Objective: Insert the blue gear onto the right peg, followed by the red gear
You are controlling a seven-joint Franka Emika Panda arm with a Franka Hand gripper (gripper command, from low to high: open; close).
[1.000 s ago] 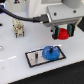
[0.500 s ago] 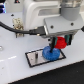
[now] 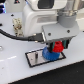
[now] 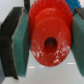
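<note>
Now we see the gripper low over the plate, clamped on the red gear. From the wrist view we get the clearest look: the red gear fills the middle of the picture, its round hub hole facing the camera, and a green pad presses against one flank while the other pad meets the opposite flank. So the jaws are closed on that gear, with its teeth showing along the rim beyond the pads.

In the exterior view the red gear sits between the dark fingers, right above the blue gear. The blue gear lies flat on the plate's right end, toward the exterior view's right, and only its near edge and left side show beneath the gripper. We cannot tell whether the two gears touch, since the fingers hide the gap between them. The right peg is hidden behind the gripper and gears, so we cannot make it out.

On the plate's left part, toward the exterior view's left, a short dark pin stands apart from the blue gear. The plate rests on the white table, and a black cable loops in from the exterior view's left toward the arm.
</note>
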